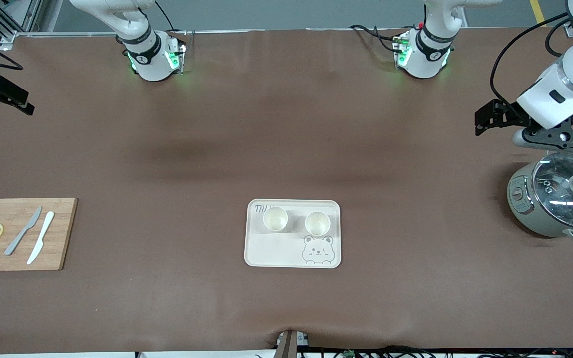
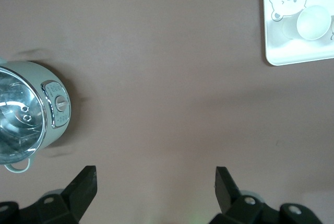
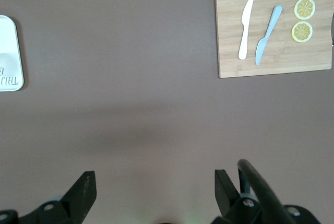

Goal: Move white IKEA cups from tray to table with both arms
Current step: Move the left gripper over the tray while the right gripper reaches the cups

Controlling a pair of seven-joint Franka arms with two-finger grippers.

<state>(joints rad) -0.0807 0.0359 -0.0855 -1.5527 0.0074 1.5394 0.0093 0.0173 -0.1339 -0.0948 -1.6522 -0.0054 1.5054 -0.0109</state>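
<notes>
Brown table (image 1: pixel 286 149): two white IKEA cups (image 1: pixel 275 219) sitting on bear tray (image 1: pixel 271 251), frame centre. Left gripper (image 2: pixel 154 185) hovering released, upper-right, above pot (image 1: pixel 555 199); right gripper (image 3: pixel 154 185) hovering released, frame's left edge.

Two cups (image 1: pixel 275 219) (image 1: pixel 317 223) stand side by side on the tray (image 1: pixel 271 251) at lower centre of the front view. The cutting board (image 1: pixel 60 233) sits lower-left edge; the pot (image 1: pixel 527 211) at mid-right edge.
</notes>
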